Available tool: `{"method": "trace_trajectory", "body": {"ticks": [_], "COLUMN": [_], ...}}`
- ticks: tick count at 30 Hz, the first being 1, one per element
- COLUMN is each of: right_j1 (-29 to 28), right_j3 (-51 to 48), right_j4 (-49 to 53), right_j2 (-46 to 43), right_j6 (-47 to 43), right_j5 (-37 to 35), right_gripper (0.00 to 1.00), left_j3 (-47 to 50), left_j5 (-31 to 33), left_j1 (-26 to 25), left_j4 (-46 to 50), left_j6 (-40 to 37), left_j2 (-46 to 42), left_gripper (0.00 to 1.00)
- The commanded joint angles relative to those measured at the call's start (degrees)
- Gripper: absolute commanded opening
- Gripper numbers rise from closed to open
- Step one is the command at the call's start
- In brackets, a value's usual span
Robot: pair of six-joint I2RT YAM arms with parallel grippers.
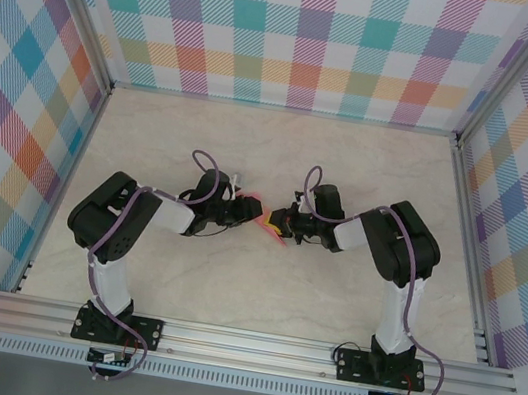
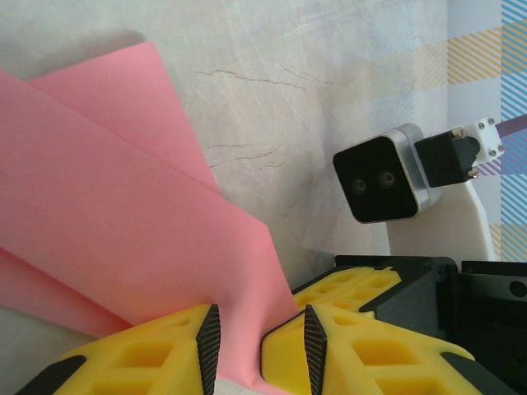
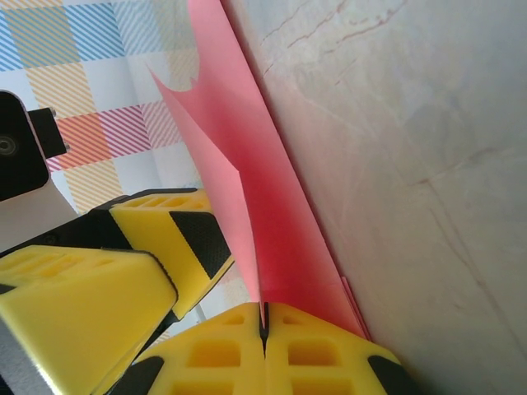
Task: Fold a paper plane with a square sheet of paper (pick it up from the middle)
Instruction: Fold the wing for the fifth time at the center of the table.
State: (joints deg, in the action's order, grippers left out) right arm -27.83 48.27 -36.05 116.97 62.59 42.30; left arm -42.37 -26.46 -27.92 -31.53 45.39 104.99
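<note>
At the middle of the cream marbled tabletop (image 1: 280, 160), inside pastel checked walls (image 1: 302, 32), the thin folded salmon-pink sheet of paper (image 2: 123, 206) sat between both arms. The right gripper (image 3: 263, 317) pinched its edge tight. The left gripper (image 2: 259, 333) straddled it, yellow fingers (image 2: 148, 354) apart. From above, the grippers covered most of the paper.

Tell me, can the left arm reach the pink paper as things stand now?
Probably yes. The pink paper passes between the left fingers, which stand apart, and nothing lies in the way. The right fingers are shut on the same paper.
</note>
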Motion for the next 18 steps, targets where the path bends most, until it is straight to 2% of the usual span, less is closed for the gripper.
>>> {"method": "trace_trajectory", "body": {"ticks": [1, 9, 18], "right_j1": [0.2, 0.2, 0.2], "right_j3": [-0.1, 0.6, 1.3], "right_j4": [5.2, 7.8, 12.4], "right_j2": [2.7, 3.1, 2.9], "right_j6": [-1.1, -2.7, -5.6], "right_j5": [-1.1, -1.4, -3.4], "right_gripper": [0.00, 0.00, 0.00], "left_j3": [-0.9, -0.9, 0.5], "left_j5": [1.5, 2.1, -1.5], "left_j1": [-0.7, -0.7, -0.7], "left_j4": [1.6, 2.4, -1.1], "left_j6": [-0.4, -0.1, -0.8], "left_j2": [1.0, 0.8, -3.6], "left_gripper": [0.34, 0.33, 0.34]}}
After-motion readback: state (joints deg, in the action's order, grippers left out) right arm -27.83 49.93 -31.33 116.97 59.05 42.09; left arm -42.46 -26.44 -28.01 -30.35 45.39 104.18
